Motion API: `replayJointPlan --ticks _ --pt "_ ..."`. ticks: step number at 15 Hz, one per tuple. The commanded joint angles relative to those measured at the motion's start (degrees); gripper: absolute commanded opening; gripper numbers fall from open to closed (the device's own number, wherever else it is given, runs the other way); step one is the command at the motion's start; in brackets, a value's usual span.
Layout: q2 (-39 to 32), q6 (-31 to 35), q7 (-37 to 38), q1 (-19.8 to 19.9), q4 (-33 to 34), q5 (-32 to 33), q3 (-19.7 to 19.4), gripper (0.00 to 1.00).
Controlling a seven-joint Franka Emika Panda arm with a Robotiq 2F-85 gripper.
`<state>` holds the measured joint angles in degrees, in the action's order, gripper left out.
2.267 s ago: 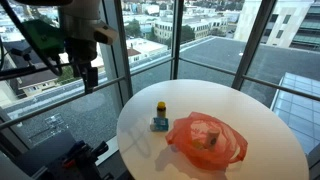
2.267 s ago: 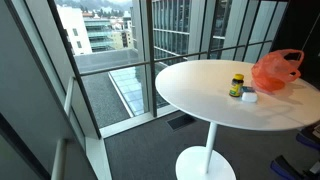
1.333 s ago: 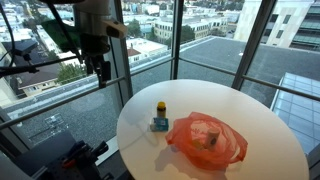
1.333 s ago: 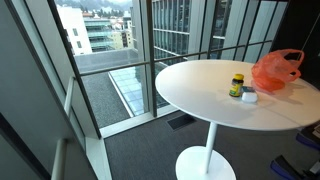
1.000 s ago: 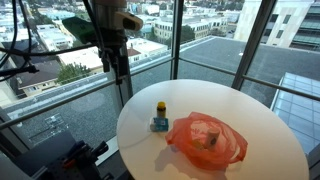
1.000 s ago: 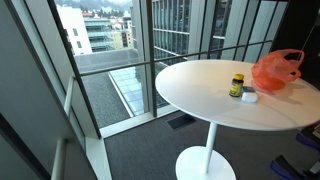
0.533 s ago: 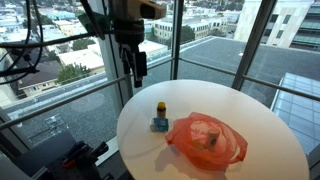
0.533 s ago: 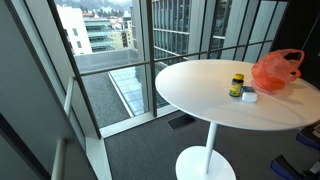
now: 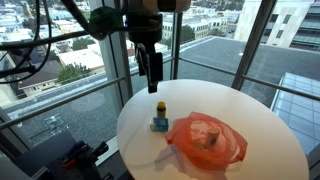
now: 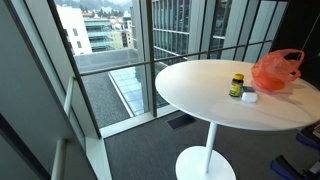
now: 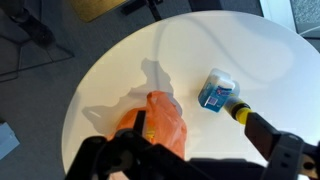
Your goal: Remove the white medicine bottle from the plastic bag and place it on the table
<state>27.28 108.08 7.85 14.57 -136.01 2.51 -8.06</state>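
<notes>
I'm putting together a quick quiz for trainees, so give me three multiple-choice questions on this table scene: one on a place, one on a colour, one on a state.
1. Where does the yellow-capped bottle stand relative to the plastic bag?
A. Inside it
B. Beside it, on the table
C. Beneath it

2. What colour is the plastic bag?
A. Blue
B. Green
C. Orange

3. What is the tool doing?
A. Hanging above the table edge, holding nothing
B. Gripping the bag
C. Lying flat on the table

Answers: 1 B, both exterior views show the bottle upright on the white top next to the bag. 2 C, the bag is orange in every view. 3 A, there is clear air under it in an exterior view, and the wrist view shows its fingers spread with nothing between them.
</notes>
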Motion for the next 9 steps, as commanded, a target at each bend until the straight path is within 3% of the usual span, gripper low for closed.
replayJointPlan --ticks 1,4,9 --pt "-0.10 -0.14 0.21 -0.49 0.16 0.20 -0.41 1.00" --pt "-1.13 -0.50 0.47 -0.35 1.12 -0.37 -0.84 1.00" --pt "-3.26 5.23 2.40 1.78 1.61 -0.49 -3.49 1.00"
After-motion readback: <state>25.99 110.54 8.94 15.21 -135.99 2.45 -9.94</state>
